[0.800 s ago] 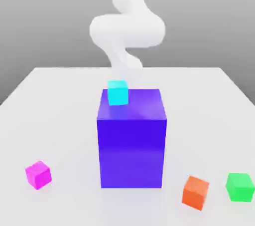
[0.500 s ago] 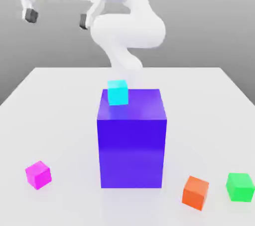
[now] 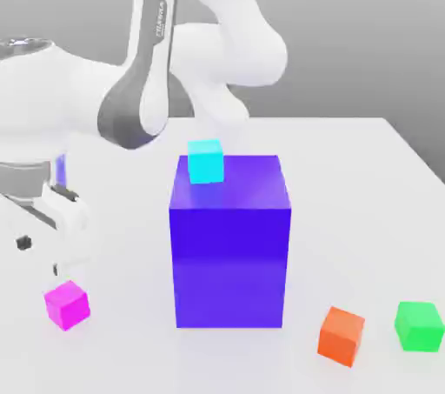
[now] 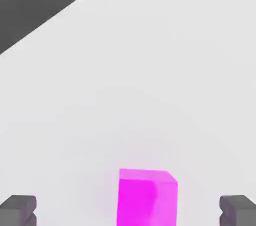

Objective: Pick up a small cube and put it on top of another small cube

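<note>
The small cube (image 3: 67,304) is plain magenta-pink and rests on the white table near the front at the exterior view's left. My gripper (image 3: 48,249) hangs just above it, slightly toward the exterior view's left, and stands open. In the hand view the small cube (image 4: 147,197) sits on the table between my two dark fingertips (image 4: 19,210), which stand wide apart and clear of its sides. My gripper (image 4: 129,212) holds nothing.
A big blue-purple block (image 3: 230,240) stands mid-table with a cyan cube (image 3: 206,162) on its top back corner. An orange cube (image 3: 342,335) and a green cube (image 3: 419,325) lie at the front right. The table's (image 3: 348,175) far edge runs behind the block.
The arm has swung down from high above the table to the exterior view's left, bringing the open gripper just over the magenta-pink cube. No cube has moved.
</note>
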